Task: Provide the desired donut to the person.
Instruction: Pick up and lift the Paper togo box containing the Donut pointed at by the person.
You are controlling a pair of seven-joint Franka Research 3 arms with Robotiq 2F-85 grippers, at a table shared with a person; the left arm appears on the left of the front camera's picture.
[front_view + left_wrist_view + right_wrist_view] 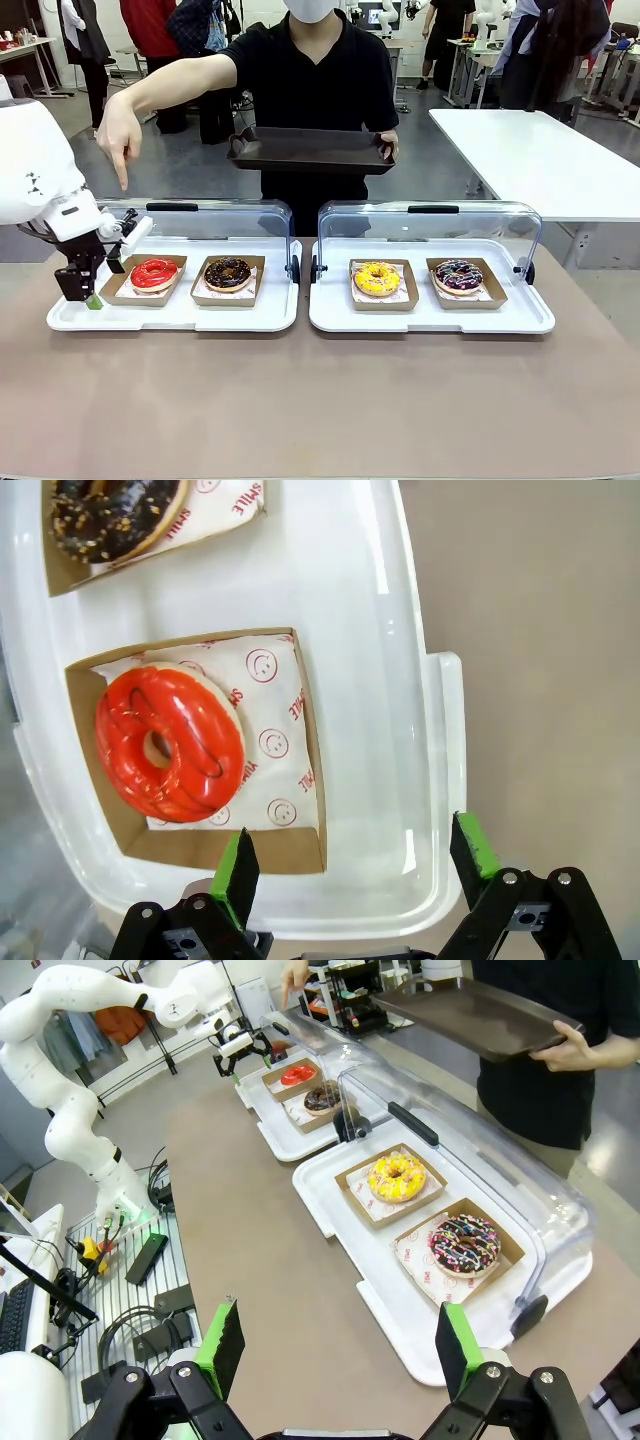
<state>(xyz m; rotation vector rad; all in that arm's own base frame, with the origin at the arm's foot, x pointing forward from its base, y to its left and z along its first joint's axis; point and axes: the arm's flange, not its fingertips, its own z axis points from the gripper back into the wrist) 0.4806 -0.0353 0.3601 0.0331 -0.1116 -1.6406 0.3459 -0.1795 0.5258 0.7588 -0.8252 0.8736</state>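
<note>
Left gripper (352, 845), fingers spread, hangs by the red donut (170, 742) in its box (290, 845), where the person's hand (120, 140) points. Pinch cardboard, not icing; right gripper (338, 1325) spread too

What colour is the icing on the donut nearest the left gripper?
Glossy red with thin dark streaks on the donut; clearest in the left wrist view.

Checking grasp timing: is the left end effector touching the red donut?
Apart. The left wrist view shows the open left end effector short of the red donut, with paper visible between them.
</note>
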